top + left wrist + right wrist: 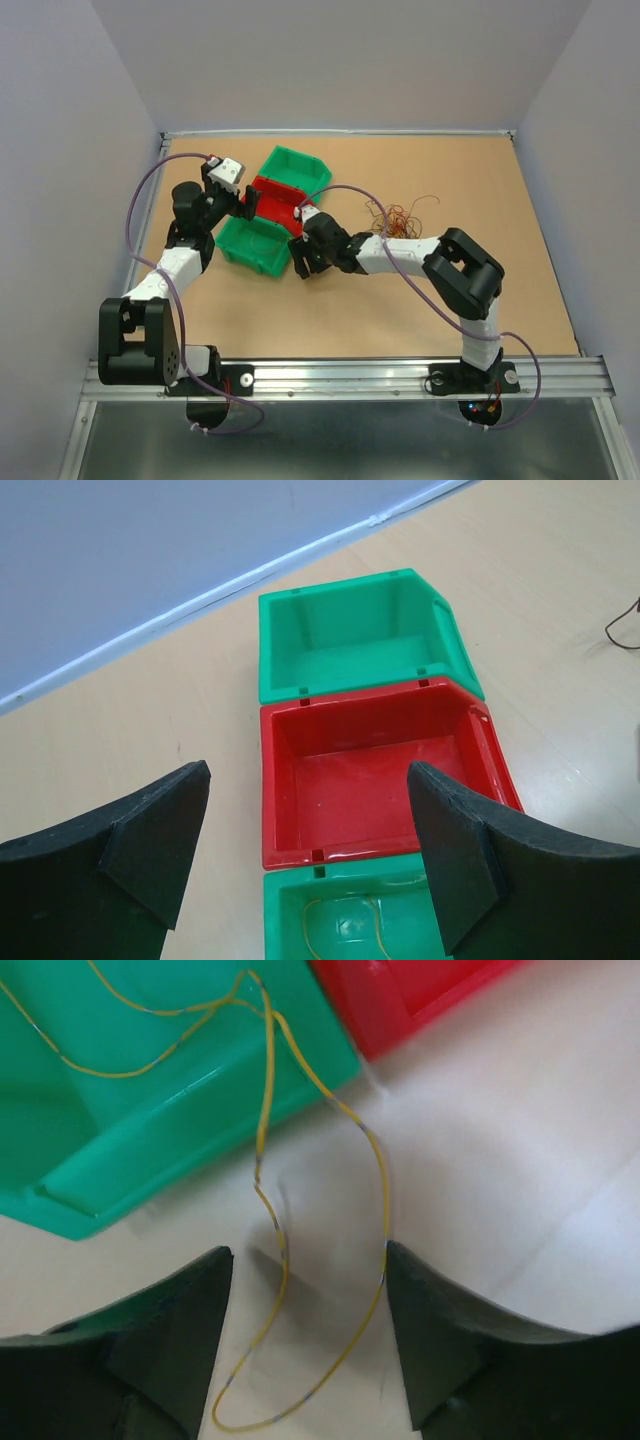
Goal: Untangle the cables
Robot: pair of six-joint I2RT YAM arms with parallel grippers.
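Yellow wire (268,1110), a single strand, spills from the near green bin (290,915) in front of the red bin (380,730) and loops between the parted, ungripping jaws of the right claw (307,1253), while the left claw (308,780) hangs wide open and empty above the red bin, with the far green bin (345,630) behind it and one tangled clump (400,216) to its right.

The far green bin (350,630), red bin (272,790) and near green bin (120,1140) were set touching in a row, so passage between them was blocked; the red bin's open top was left clear under the wide-spread left gripper (308,785). The gap in the parted right gripper (307,1255) was crossed by a yellow wire (265,1130) draped over the near green bin's rim. Bare table (330,310) was left in front of the bins; access to the clump of cables (400,215) from the near side was barred by the right arm (400,252).
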